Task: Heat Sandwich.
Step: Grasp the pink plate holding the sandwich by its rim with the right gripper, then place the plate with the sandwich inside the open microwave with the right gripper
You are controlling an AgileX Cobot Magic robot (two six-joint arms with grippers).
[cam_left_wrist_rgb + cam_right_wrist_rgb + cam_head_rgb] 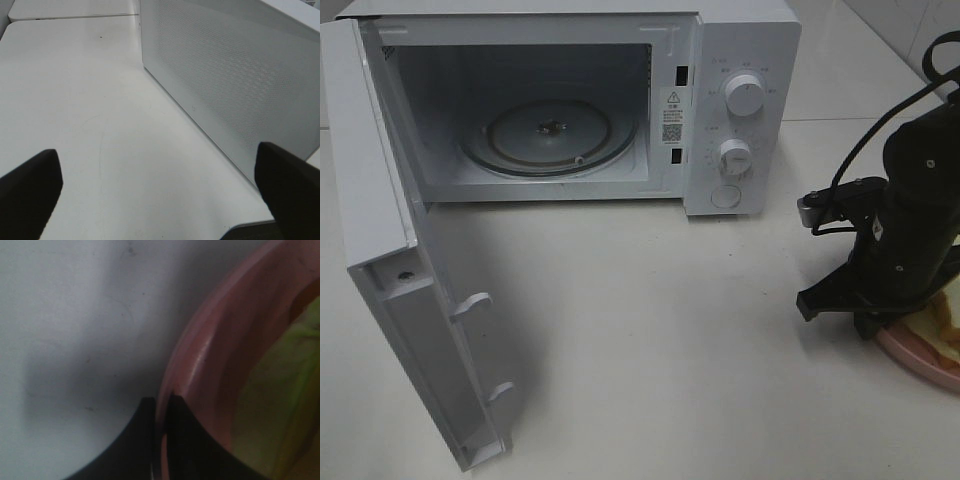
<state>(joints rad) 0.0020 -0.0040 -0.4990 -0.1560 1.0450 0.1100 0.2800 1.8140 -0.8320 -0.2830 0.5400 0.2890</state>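
Note:
The sandwich (pixel 938 332) lies on a round pink plate (pixel 920 362) at the right edge of the table, mostly hidden behind my right arm. Up close, its pale yellow-green filling (pixel 280 390) shows inside the pink plate rim (pixel 200 355). My right gripper (pixel 161 405) is shut on that rim, one finger on each side. In the high view the right gripper (pixel 873 325) sits low at the plate's left edge. My left gripper (pixel 160 195) is open, its dark fingertips (pixel 30 185) far apart above bare table beside the microwave's perforated open door (pixel 230 85).
The white microwave (pixel 740 110) stands at the back with its door (pixel 410 300) swung wide open toward the front left. A glass turntable (pixel 550 135) lies inside the cavity. A table seam (pixel 70 18) runs at the far end in the left wrist view.

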